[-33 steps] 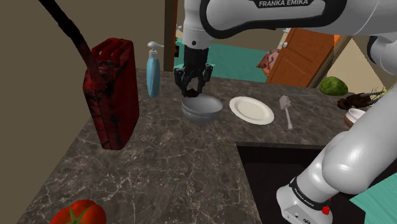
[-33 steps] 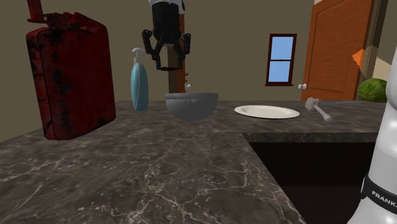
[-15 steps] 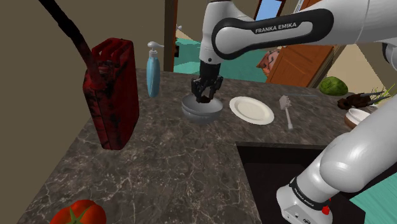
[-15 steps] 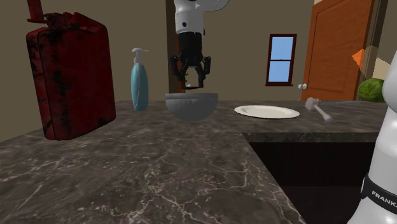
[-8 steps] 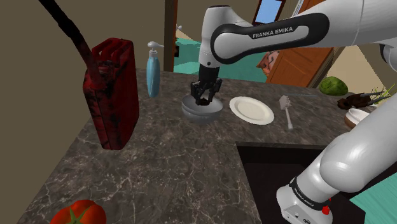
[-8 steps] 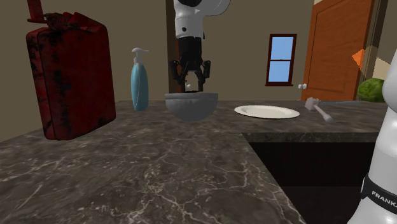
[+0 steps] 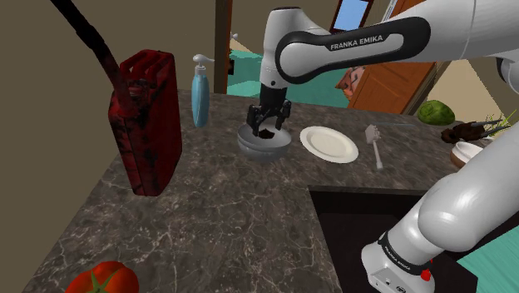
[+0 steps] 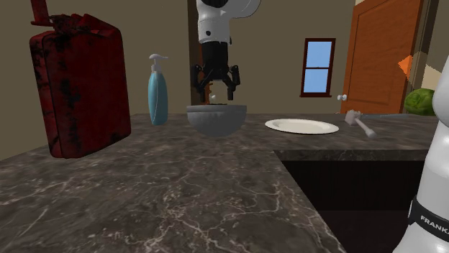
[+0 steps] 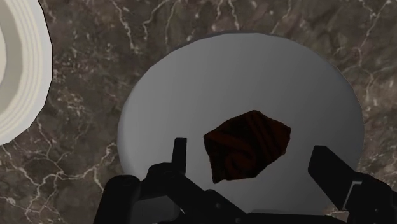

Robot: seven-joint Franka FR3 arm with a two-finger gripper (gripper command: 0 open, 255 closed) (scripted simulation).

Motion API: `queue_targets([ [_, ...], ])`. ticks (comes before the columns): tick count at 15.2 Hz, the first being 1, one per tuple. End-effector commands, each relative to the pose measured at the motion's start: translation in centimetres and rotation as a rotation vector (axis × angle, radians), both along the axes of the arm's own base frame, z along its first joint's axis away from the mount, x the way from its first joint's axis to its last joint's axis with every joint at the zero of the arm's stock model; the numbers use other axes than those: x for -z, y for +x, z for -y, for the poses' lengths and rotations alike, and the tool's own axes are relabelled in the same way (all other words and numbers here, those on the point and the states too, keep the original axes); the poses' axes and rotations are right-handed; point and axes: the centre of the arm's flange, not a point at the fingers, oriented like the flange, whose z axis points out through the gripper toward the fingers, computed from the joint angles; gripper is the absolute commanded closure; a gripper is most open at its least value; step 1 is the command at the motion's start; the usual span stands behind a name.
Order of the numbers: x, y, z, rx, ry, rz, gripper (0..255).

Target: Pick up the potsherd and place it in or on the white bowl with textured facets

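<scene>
Gripper: the gripper (image 7: 269,123) hangs straight down just over the bowl (image 7: 264,146), fingers spread apart and clasping nothing.
Shard: the dark red-brown shard (image 9: 247,145) shows inside the bowl's rim, between the two fingers and clear of both.
Bowl: plain grey, round and upright on the counter (image 7: 233,216). From the side, the fingertips stand just above its rim.
Nearest edges: a cream plate (image 7: 328,143) lies just beside the bowl toward the shoulder view's right, with a strip of bare counter between them. A white utensil (image 7: 375,143) lies beyond the plate.
Other side: a blue soap bottle (image 7: 200,91) stands near the bowl toward the shoulder view's left. A tall red fuel can (image 7: 148,121) stands farther out, well apart from the gripper.
Open room: the counter in front of the bowl is a wide bare stretch, reaching a tomato (image 7: 101,277) at the near corner.
Surface: dark veined stone. A dark sink recess (image 7: 349,225) is cut into it at the shoulder view's lower right, close to the arm's base.
Room: tan walls, an orange door (image 8: 374,57) and a small blue window (image 8: 317,67) behind the counter.
</scene>
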Motion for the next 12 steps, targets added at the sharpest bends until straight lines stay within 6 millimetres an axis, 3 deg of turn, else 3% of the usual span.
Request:
queue_targets([
  [1,-1.3,0.1,0.0,0.0,0.0,0.0,0],
  [4,-5.0,0.2,-0.1,0.0,0.0,0.0,0],
  [12,-5.0,0.2,-0.1,0.0,0.0,0.0,0],
])
